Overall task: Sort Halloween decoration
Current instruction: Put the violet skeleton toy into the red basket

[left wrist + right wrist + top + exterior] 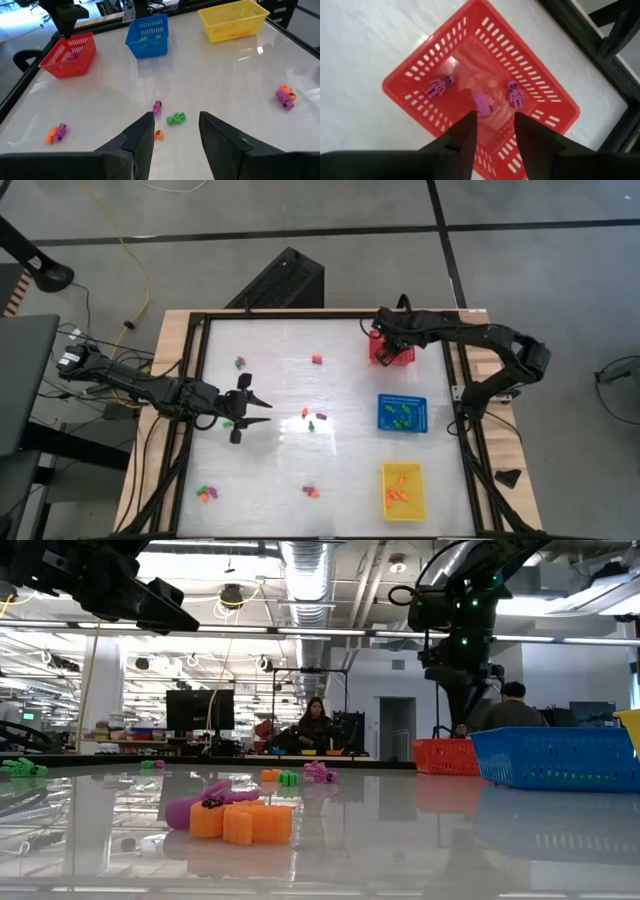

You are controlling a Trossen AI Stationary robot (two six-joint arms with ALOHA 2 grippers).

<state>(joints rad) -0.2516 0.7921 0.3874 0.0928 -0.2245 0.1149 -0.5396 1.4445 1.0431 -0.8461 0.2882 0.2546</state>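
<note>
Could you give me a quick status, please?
Right gripper open over red basket, purple trinket inside. Left gripper open, above table.

White glossy bench (280,380) carries a red basket (392,357), blue basket (402,413), yellow basket (403,491), and scattered orange, green and purple trinkets (312,421).

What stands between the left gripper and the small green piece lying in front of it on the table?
Nothing visible does. The left gripper is open, and only bare table lies between it and the green piece. A purple piece and an orange piece lie close beside that path.
</note>
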